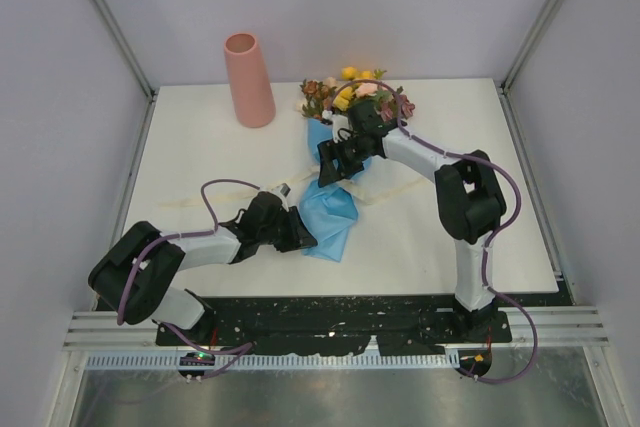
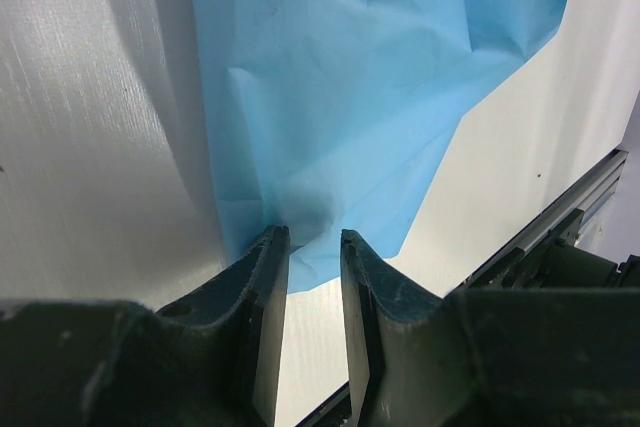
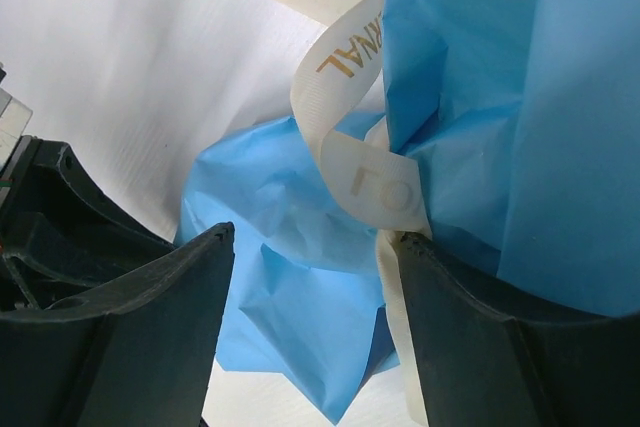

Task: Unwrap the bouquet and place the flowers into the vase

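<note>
The bouquet's flowers (image 1: 355,95) lie at the table's far middle, with the blue paper (image 1: 330,212) spreading from them toward the near side. The pink vase (image 1: 248,79) stands upright to their left. My right gripper (image 1: 333,165) hovers over the paper's middle. In the right wrist view it (image 3: 312,232) is open wide over crumpled blue paper (image 3: 290,277), and the cream ribbon (image 3: 380,192) drapes against one finger. My left gripper (image 1: 300,230) sits at the paper's near-left edge. Its jaws (image 2: 310,235) stand a narrow gap apart, the tips at the paper (image 2: 350,77), gripping nothing.
Loose cream ribbon (image 1: 235,187) trails across the white table (image 1: 180,147) to the left and right of the paper. Grey walls and metal posts enclose the table. A black base strip (image 1: 340,312) runs along the near edge.
</note>
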